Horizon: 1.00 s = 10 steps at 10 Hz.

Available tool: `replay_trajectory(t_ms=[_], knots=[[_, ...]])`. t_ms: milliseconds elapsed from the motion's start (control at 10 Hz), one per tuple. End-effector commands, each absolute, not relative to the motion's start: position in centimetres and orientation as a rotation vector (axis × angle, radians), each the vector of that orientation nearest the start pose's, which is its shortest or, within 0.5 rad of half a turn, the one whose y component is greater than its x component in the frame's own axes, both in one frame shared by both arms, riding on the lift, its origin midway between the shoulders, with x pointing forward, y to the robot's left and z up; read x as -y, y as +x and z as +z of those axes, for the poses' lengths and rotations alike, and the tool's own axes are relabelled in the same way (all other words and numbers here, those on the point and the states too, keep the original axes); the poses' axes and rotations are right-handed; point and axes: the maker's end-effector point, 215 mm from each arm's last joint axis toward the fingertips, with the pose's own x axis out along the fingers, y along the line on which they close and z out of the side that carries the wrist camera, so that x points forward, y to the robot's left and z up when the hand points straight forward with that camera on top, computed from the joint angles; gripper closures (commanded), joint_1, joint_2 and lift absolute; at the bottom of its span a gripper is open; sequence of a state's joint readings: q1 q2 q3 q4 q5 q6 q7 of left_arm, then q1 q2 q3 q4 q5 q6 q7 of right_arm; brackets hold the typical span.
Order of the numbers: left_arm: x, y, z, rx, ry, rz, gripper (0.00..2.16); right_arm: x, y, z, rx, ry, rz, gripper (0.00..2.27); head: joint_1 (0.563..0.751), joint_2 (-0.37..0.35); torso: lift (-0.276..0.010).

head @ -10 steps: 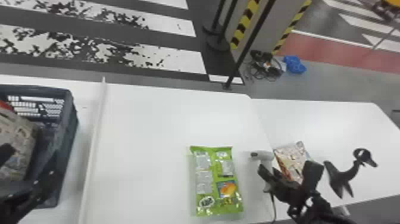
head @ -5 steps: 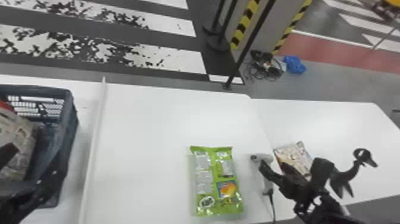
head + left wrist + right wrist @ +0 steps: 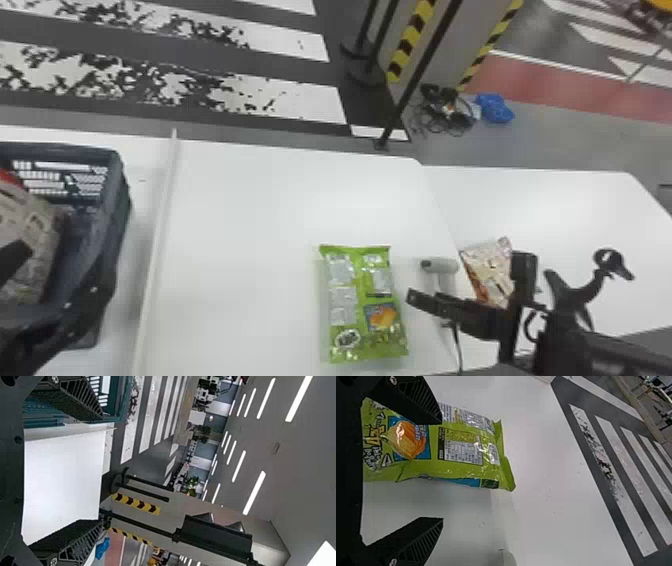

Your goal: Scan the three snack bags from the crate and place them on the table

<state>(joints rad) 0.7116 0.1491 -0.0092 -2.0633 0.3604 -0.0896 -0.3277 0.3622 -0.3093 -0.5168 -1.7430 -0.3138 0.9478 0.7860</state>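
The right gripper [image 3: 467,277] has its jaws spread wide and holds nothing. One finger is over the green bag [image 3: 362,305] on the table [image 3: 250,225]. The scanner [image 3: 442,265] and a pale bag [image 3: 487,265] are near those jaws. The left gripper [image 3: 67,257], jaws wide apart and holding nothing, is at the crate [image 3: 120,200] with another bag [image 3: 37,235] inside.

My two black two-fingered grippers over a smooth white table [image 3: 250,210]
My left gripper [image 3: 62,270], fingers apart, shows against the dark blue-grey plastic crate [image 3: 65,148], which holds a pale printed bag [image 3: 37,220]. A shiny green snack bag [image 3: 362,305] lies flat; right of it I see the light grey handheld scanner [image 3: 442,265], my parted right gripper [image 3: 467,275] and a beige-and-brown snack bag [image 3: 487,267].
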Motion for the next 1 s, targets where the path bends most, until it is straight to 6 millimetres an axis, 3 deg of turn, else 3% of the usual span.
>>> replay_trajectory(t_ms=[0, 400, 800, 900], knots=[[-17.4, 36.0, -37.3, -0.107, -0.263, -0.366, 0.07, 39.5, 34.0, -53.8, -0.898, 0.48, 0.295, 0.07, 0.695, -0.35, -0.037], [-17.5, 36.0, -37.4, -0.108, -0.264, -0.365, 0.07, 37.6, 35.8, -55.8, -0.92, 0.521, 0.393, 0.08, 0.695, -0.333, -0.037], [-17.5, 36.0, -37.5, -0.109, -0.264, -0.365, 0.07, 34.8, 36.3, -58.0, -0.947, 0.449, 0.485, 0.1, 0.695, -0.293, -0.037], [-17.6, 36.0, -37.6, -0.111, -0.263, -0.363, 0.07, 33.9, 36.1, -58.6, -0.961, 0.421, 0.519, 0.8, 0.695, -0.282, -0.037]])
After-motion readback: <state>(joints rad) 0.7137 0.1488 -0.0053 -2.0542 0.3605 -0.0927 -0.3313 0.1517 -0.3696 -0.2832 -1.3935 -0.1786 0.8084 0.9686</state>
